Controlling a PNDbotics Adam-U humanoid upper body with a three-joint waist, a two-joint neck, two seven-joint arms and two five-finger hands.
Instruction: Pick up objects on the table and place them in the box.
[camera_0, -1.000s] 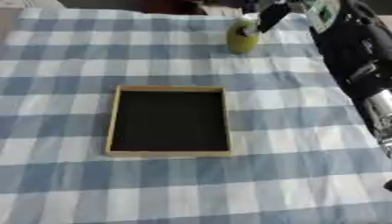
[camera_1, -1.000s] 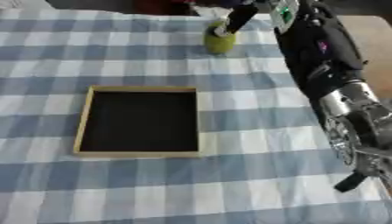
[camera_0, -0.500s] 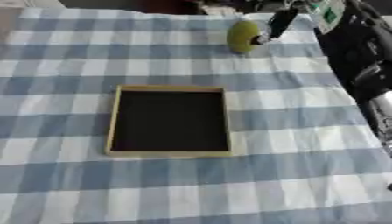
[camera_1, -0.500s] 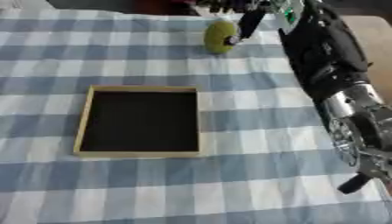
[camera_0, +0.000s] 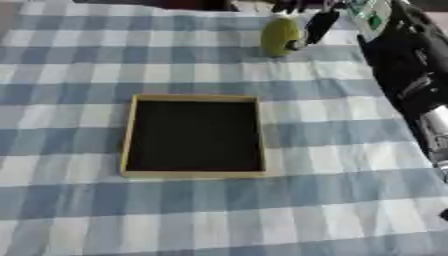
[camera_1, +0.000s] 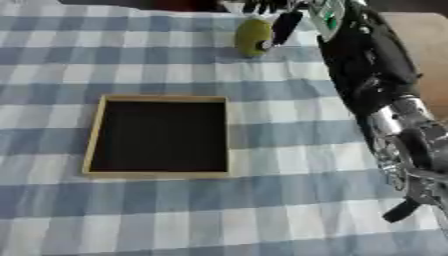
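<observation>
A yellow-green oval object (camera_0: 280, 36) is at the far edge of the blue-and-white checked cloth, tilted. My right hand (camera_0: 313, 24) comes down over it from the upper right. Its fingers are above and behind the object and its thumb (camera_1: 284, 27) lies against the object's right side, but the hand is not shut on it. The object still rests on the cloth. The box (camera_0: 128, 135), a shallow wooden frame with a black inside, lies in the middle of the table with nothing in it. My left hand shows in neither view.
My right arm (camera_1: 367, 65) runs black and silver along the right side of the table, from the lower right corner to the far edge. The checked cloth (camera_0: 70, 60) covers the whole table around the box.
The right hand is touching the right side of the yellow-green object, which still rests on the cloth at the far edge. The box has not moved.
</observation>
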